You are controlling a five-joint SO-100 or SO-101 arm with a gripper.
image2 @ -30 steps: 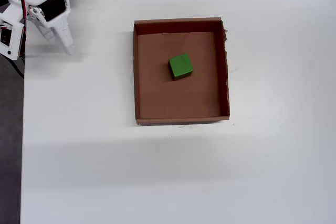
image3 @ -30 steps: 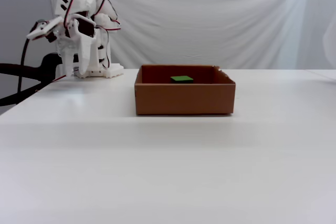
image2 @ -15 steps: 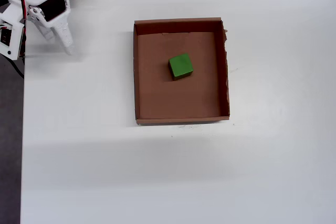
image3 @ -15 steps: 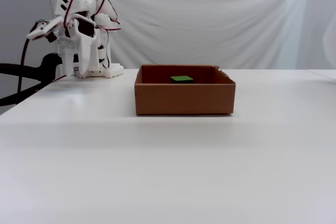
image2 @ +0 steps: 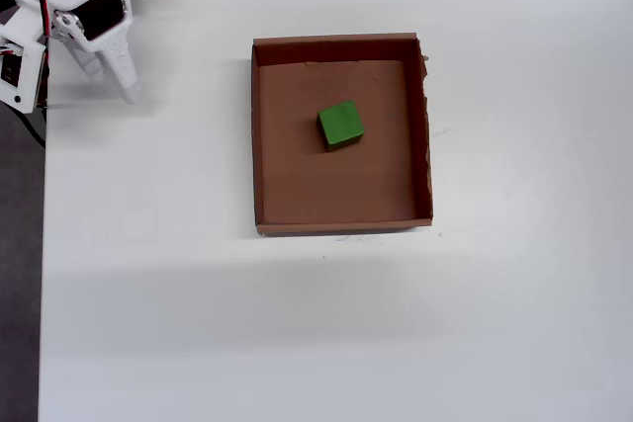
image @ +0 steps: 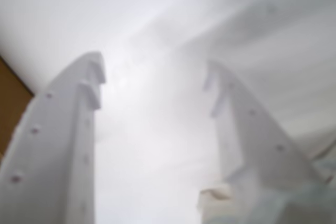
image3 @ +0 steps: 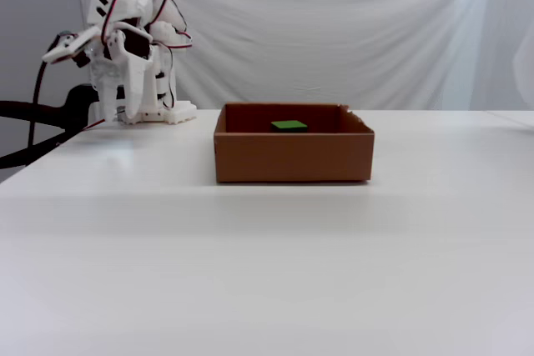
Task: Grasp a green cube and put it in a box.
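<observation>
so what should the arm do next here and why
Probably nothing more than stay parked: the green cube already sits on the floor of the box, near its middle. The gripper is off to the left in the overhead view, clear of the box, its jaws open and empty in the wrist view.

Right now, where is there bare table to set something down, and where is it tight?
In the overhead view, the white table lies bare below the box, to its right, and between its left wall and the gripper. Inside the box, bare floor rings the green cube. It is crowded only at the top-left corner, around the arm's base.
</observation>
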